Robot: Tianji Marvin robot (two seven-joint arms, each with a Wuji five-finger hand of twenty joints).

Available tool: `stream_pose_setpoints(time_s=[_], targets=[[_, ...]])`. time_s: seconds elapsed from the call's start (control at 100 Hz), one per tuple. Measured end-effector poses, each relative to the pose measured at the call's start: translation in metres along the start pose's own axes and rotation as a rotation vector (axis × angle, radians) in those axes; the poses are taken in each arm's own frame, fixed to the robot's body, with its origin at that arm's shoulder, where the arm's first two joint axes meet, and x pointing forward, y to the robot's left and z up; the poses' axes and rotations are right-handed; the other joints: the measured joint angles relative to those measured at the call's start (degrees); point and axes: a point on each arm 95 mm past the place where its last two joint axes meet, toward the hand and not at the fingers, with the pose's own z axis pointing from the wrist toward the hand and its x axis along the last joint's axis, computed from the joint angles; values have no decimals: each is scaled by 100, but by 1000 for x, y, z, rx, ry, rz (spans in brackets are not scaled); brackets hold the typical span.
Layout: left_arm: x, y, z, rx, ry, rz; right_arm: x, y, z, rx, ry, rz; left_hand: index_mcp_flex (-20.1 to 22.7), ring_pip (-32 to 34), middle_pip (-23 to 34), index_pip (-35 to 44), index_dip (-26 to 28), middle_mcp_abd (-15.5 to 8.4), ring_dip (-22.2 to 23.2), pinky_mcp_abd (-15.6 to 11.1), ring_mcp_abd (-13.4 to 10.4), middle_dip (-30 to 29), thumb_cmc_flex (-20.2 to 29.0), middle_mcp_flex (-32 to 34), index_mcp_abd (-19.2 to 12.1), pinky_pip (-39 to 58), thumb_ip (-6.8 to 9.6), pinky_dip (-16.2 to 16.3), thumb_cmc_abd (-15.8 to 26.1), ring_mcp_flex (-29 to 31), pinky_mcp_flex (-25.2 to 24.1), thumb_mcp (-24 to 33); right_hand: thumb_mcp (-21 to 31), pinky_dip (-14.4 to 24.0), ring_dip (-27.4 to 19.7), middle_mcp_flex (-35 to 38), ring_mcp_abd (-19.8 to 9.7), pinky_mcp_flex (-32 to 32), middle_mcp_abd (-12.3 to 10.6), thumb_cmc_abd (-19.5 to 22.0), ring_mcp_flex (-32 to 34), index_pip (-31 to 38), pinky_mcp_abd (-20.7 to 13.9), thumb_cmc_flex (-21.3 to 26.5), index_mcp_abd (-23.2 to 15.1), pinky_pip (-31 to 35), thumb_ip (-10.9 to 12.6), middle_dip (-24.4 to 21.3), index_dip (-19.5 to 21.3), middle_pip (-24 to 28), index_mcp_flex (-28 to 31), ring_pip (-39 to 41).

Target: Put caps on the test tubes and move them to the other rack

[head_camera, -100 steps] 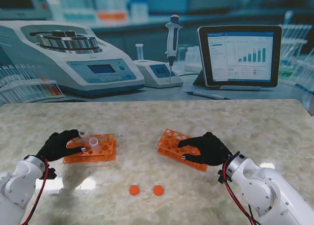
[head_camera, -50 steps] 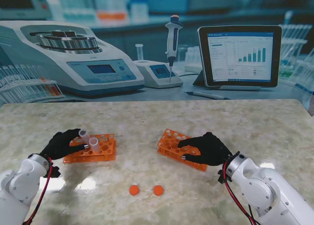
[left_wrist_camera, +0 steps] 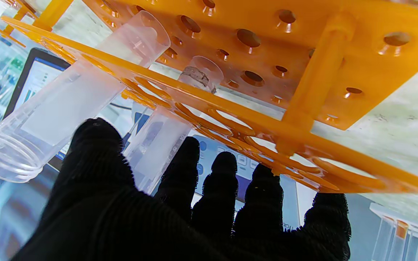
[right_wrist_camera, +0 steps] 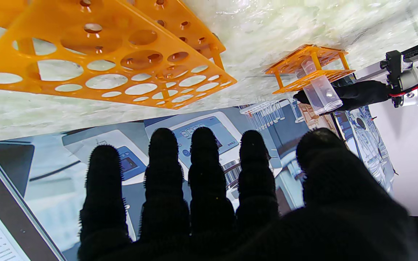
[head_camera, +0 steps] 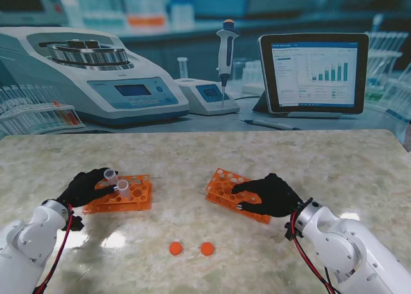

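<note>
Over the last second the left hand (head_camera: 87, 187) has crept a little to the right and farther from me, closing in on the two open test tubes; the right arm has hardly stirred. Both tubes stand in the left rack (head_camera: 135, 201). The nearer tube (head_camera: 110, 176) sits just off the thumb in the left wrist view, while the farther tube (head_camera: 122, 189) leans between the thumb and the fingertips (left_wrist_camera: 183, 152). Whether those fingers actually pinch it I cannot tell; the hand is curled close but no firm grip shows.

The right hand (head_camera: 273, 194) hovers over the right rack (head_camera: 221, 185), fingers spread, grasping nothing. Two orange caps (head_camera: 175, 248) rest on the table (head_camera: 321, 153) nearer to me, between the racks, well apart from both hands.

The tubes look like thin clear plastic: light, stiff and smooth, so likely slippery under gloved fingers, and apt to tip since they sit loosely in wide holes. The best hold is probably on the upper wall just under the threaded rim, thumb opposing two fingers, leaving the mouth free for a cap. The rack is light too and may slide or lift with the tube unless pulled straight up.
</note>
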Motion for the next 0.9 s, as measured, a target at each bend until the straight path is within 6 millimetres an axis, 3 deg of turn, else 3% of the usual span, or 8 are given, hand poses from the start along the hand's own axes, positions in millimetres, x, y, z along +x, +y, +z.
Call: stream_pose_setpoints(time_s=[0.35,0.51,0.59,0.9], targets=[[1,2,3,0,-14,-18,0,0,0,-1,0,0,226,0,26,222,129,-135,0,-73,-121,0,532,0,-292,-24,-57,-1,418,-3,-73,-82,-1,0,0,0,0,0,0,0,0,0,0,0,0,0,0,0,0,0,0,0],[3,3,2,1,-16,-22,1,0,1,2,3,0,320,0,62,296,209,-141,0,-80,-141,0,722,0,-334,-46,-68,-2,422,-2,-76,-99,0,0,0,0,0,0,0,0,0,0,0,0,0,0,0,0,0,0,0,0],[3,3,2,2,-15,-23,1,0,1,3,4,0,377,0,75,308,320,-345,0,-111,-143,0,790,3,-355,-46,-72,-2,410,-2,-83,-116,0,0,0,0,0,0,0,0,0,0,0,0,0,0,0,0,1,0,0,0],[5,3,4,9,-7,-21,1,-1,2,3,4,0,493,0,195,510,629,-449,0,-122,-145,0,912,107,-488,-48,-80,-2,213,-2,-84,-182,0,0,0,0,0,0,0,0,0,0,0,0,0,0,0,0,1,0,0,0]])
